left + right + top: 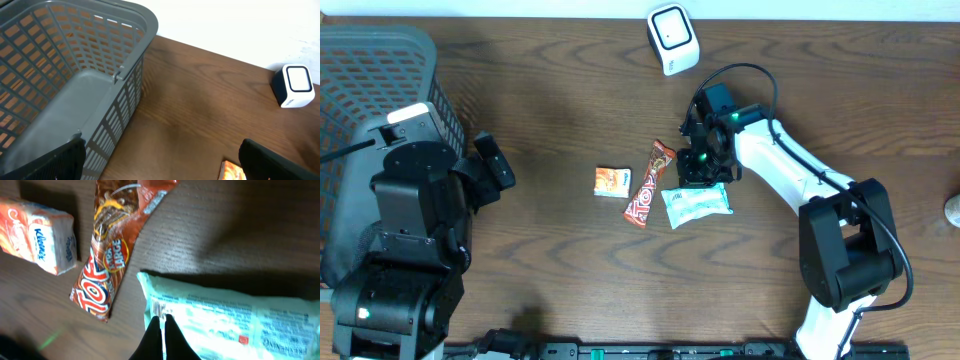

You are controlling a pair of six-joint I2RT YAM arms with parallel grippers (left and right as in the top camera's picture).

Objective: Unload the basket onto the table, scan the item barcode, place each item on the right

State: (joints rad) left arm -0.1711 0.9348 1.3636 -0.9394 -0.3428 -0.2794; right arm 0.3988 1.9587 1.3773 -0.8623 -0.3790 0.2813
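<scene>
The grey basket is sitting far to the left of the bar, at the edge of the surface. The left fingers are hanging between basket and bar, well left of the bar. They are standing wide apart with nothing between them.

A small orange pack of tissues is lying just left of the bar, with a narrow strip of wood showing between the two. The bar itself is lying flat and slanting, its upper end leaning to the right.

The white scanner is standing well beyond the bar's upper end, near the far edge, apart from everything else.

The pale green packet is lying flat just right of the bar's lower half. Its near corner is coming close to the wrapper, but I cannot tell whether they are touching. In the right wrist view a barcode is showing face up at the packet's end nearest the bar.

The right fingers are pressing together, gripping nothing. Their tips are pointing down at that barcode end, just right of the bar. Whether they are touching the packet or hovering over it, I cannot tell. The right arm is reaching in from the bar's right.
</scene>
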